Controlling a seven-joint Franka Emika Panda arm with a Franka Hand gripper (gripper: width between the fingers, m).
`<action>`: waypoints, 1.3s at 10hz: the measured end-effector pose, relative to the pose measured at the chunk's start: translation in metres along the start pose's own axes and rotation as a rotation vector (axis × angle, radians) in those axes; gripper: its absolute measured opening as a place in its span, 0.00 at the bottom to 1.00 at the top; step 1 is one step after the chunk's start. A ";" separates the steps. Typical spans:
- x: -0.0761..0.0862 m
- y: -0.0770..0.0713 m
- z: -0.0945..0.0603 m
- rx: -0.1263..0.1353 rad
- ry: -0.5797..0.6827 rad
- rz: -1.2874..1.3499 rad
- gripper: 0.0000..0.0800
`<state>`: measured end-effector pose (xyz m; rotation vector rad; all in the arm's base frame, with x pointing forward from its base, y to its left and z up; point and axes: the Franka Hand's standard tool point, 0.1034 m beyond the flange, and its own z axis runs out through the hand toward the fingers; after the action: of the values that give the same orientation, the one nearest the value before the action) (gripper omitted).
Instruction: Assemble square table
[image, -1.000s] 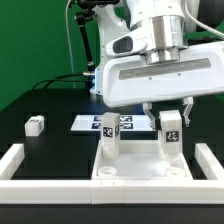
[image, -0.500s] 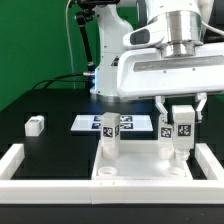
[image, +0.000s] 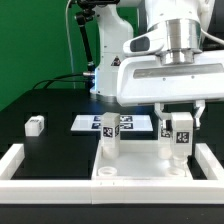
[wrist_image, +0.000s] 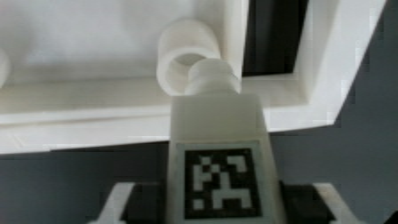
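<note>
1. Claw (image: 180, 120) was clenched on the held leg (image: 180, 137), upright above the tabletop (image: 140, 170) corner at the exterior view's right.
2. A standing leg (image: 110, 136) was already in its socket.
3. One loose leg (image: 35, 125) lay on the surface (image: 60, 145); a fourth stood in the tabletop behind the held leg.
4. By my judgement, about half was done.

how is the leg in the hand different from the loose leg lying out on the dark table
The leg in the hand stands upright; the loose leg lies on its side. The leg in the hand is gripped by the hand at the tabletop; the loose leg rests untouched on the dark table, apart from the tabletop. Both are white with black-and-white tags.
</note>
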<state>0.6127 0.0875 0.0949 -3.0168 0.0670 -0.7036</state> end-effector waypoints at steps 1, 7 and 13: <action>-0.002 0.002 0.005 -0.005 -0.001 0.000 0.36; -0.011 0.003 0.020 -0.014 0.000 -0.007 0.36; -0.010 0.002 0.020 -0.014 0.006 -0.008 0.64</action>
<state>0.6122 0.0866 0.0727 -3.0301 0.0605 -0.7163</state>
